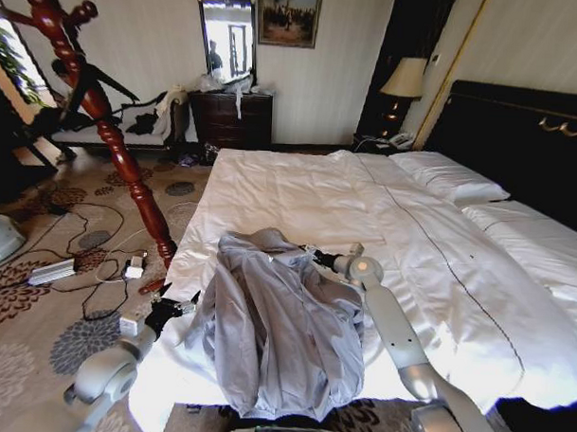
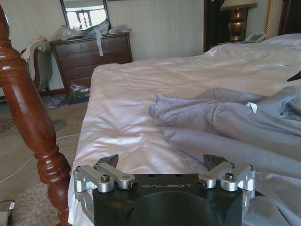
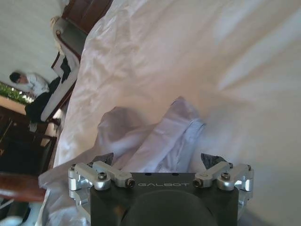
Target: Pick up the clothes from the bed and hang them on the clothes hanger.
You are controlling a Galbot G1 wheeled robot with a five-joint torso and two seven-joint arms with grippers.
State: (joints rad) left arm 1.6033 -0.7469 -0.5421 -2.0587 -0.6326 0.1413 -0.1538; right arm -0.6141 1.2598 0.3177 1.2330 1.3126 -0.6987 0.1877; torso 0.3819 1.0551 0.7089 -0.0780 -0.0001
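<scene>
The clothes, a light grey shirt (image 1: 275, 320), lie crumpled on the near left part of the bed (image 1: 365, 200), on the white duvet. A small white label (image 2: 252, 107) shows among the folds. My left gripper (image 1: 174, 308) is open at the bed's left edge, just beside a sleeve; in its wrist view (image 2: 161, 162) the shirt (image 2: 225, 122) lies ahead of it. My right gripper (image 1: 317, 257) is open at the shirt's far right side, and its wrist view (image 3: 157, 160) has grey folds (image 3: 155, 141) between the fingers. A black clothes hanger (image 1: 108, 80) seems to hang on the wooden stand.
A red-brown wooden coat stand (image 1: 129, 163) rises from the carpet close to the bed's left side, near my left arm (image 2: 28, 117). Cables and a power strip (image 1: 54, 269) lie on the floor. A dark dresser (image 1: 233, 119), pillows (image 1: 451, 174) and a black headboard (image 1: 519, 139) lie beyond.
</scene>
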